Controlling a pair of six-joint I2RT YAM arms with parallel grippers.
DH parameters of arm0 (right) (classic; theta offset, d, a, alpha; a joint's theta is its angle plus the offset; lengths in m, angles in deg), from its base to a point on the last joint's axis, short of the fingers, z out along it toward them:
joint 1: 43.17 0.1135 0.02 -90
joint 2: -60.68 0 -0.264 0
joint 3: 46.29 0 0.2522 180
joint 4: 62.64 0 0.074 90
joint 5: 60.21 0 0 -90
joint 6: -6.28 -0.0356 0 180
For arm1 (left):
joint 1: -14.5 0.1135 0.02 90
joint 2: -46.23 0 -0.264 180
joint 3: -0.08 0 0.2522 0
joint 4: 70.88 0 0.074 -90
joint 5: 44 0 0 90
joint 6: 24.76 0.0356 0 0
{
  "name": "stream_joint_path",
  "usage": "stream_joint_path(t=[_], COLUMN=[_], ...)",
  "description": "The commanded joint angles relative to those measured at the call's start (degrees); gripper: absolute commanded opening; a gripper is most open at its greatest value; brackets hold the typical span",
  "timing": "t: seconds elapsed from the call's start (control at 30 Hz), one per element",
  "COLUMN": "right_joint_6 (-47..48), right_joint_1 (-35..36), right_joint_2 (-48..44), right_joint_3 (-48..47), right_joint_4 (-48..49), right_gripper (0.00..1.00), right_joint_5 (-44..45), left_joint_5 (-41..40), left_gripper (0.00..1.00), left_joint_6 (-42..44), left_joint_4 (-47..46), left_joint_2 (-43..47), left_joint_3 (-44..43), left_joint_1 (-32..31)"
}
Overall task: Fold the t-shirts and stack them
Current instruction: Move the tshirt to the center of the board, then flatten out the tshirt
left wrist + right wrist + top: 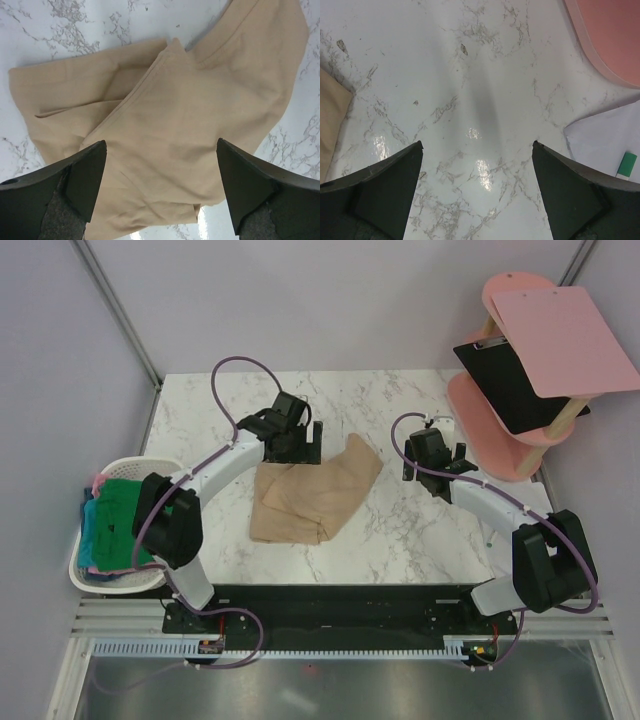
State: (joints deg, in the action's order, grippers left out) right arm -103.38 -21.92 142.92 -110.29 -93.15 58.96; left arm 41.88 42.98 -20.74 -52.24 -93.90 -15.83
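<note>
Closest to the lens in the left wrist view, the left end effector (161, 145) has its two dark fingers spread wide with nothing between them, looking down on the tan t-shirt (175, 115). From that view I cannot tell whether it touches the cloth or hangs just above it. The right end effector (476, 145) is equally wide open and empty over bare marble desk (400, 530), with only a sliver of tan cloth at the left edge of its frame. In the top view the tan t-shirt sits at the centre of the desk, between the two arms and nearer the left one. It is loosely doubled over itself, with uneven overlapping layers and a hem running slantwise, and it is not a squared-off fold. Its long axis runs diagonally across the frame: the broad, bunched end lies toward the lower left and the narrower end points to the upper right. At the left edge of the frame, the white basket (90, 578) holds a green t-shirt (125, 502), a blue t-shirt (100, 538) and a strip of pink cloth (97, 483). No folded pile shows anywhere on the desk. I judge the task to be at an early stage, with the first garment only partly folded, the others not yet taken out, and no stack begun.
</note>
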Motion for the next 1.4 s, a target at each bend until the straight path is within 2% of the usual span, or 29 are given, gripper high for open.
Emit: stream_joint_path(t=[0.0, 0.23, 0.37, 0.4, 0.47, 0.53, 0.57, 0.6, 0.87, 1.03, 1.13, 1.23, 1.33, 1.37], right_joint_6=[0.2, 0.8, 1.0, 1.0, 1.0, 1.1, 1.1, 1.1, 0.9, 0.2, -1.3, -2.7, -4.1, -4.3], right_joint_1=[-0.2, -0.2, -0.2, -0.3, -0.3, -0.2, -0.3, -0.3, -0.3, -0.6, -2.4, -5.2, -8.9, -10.0], right_joint_2=[-0.2, 0.6, 0.6, 0.4, 0.4, 0.3, 0.3, 0.3, 0.0, -0.6, -0.7, 0.1, 1.4, 2.1], right_joint_3=[0.3, 0.0, -0.1, -0.1, 0.0, 0.1, 0.1, 0.1, 0.3, 0.7, 0.6, -0.5, -2.2, -2.8], right_joint_4=[1.3, 1.5, 1.5, 1.5, 1.5, 1.5, 1.5, 1.5, 1.5, 1.5, 1.4, 1.1, 0.6, 0.5], right_gripper=[0.98, 0.98, 0.98, 0.98, 0.98, 0.98, 0.98, 0.98, 0.98, 0.98, 0.98, 0.98, 0.98, 0.98], right_joint_5=[0.0, 0.4, 0.2, 0.2, 0.0, -0.2, -0.1, -0.2, 0.0, 1.5, 1.3, 0.8, -0.3, -1.8], left_joint_5=[1.7, -0.5, -1.2, -1.1, -0.9, -0.8, -0.8, -0.8, -3.6, -5.0, -2.0, -2.2, -1.5, -1.3], left_gripper=[0.97, 0.95, 0.88, 0.78, 0.68, 0.44, 0.30, 0.02, 0.02, 0.02, 0.02, 0.02, 0.02, 0.02], left_joint_6=[-2.8, -3.7, -4.0, -3.9, -3.8, -3.5, -3.5, -3.6, -3.4, -2.2, -1.1, 0.6, 1.4, 1.6], left_joint_4=[-2.7, -2.4, -2.4, -2.4, -2.4, -2.4, -2.4, -2.2, -2.5, -1.2, 0.0, 3.2, 7.0, 8.1], left_joint_2=[-4.8, -10.8, -12.4, -12.8, -13.9, -14.8, -15.2, -15.2, -6.5, 5.1, 9.9, 10.7, 8.3, 5.7], left_joint_3=[-4.1, -4.3, -4.1, -4.3, -4.9, -5.6, -6.0, -6.2, -4.3, -6.2, -9.9, -16.5, -25.7, -31.5], left_joint_1=[1.1, 1.8, 1.8, 1.8, 1.8, 1.8, 1.8, 1.8, 1.5, 1.6, 0.6, -3.5, -8.9, -11.9])
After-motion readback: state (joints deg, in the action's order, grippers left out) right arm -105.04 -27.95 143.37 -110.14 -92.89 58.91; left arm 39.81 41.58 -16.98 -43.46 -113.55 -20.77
